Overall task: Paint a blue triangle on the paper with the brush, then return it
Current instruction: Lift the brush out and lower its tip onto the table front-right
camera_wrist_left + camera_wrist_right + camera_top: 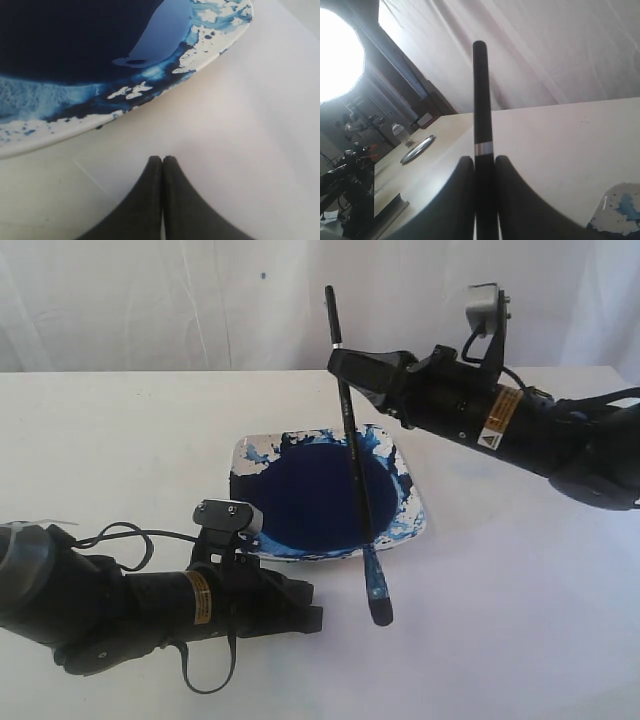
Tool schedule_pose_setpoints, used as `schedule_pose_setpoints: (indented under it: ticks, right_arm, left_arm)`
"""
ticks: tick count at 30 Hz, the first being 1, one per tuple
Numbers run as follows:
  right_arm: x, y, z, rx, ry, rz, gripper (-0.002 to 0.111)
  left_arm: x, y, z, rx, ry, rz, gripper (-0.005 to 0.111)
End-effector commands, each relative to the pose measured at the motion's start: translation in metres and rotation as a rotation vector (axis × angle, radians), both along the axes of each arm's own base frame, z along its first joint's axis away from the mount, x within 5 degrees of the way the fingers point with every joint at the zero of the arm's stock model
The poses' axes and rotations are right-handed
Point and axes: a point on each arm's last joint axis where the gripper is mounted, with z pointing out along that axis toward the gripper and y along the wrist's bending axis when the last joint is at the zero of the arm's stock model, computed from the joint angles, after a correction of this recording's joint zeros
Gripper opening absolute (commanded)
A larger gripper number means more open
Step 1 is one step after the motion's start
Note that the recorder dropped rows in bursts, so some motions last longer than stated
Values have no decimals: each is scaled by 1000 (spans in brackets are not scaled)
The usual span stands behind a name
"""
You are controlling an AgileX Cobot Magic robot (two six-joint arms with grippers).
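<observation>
Black brush [354,450] stands near-upright (blue-stained tip down) over plain white paper [520,640]

The brush [351,440] in the right tool [343,368] has a smooth, glossy black handle with a bright metal band [483,148] just past that tool's matt black, plastic-looking fingers [455,200]. Ahead of the left tool [162,159], equally dull black, the dish [210,45] looks glazed and shiny, its navy paint [310,502] wet and reflective. The paper [240,125] beneath the left tool is plain matt white, and the cloth [150,300] behind the right tool hangs in soft, dull folds.
</observation>
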Motion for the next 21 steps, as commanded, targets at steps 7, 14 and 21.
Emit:
schedule_pose_setpoints:
  ticks: [7, 14, 21]
  right_arm:
    - [0, 13, -22, 2, 38, 1, 0]
    - [2, 14, -32, -10, 63, 3, 0]
    - [2, 14, -39, -45, 19, 3, 0]
  left_arm:
    - [-2, 1, 0, 16, 5, -2, 0]
    - [-2, 1, 0, 16, 5, -2, 0]
    - [-2, 1, 0, 16, 5, -2, 0]
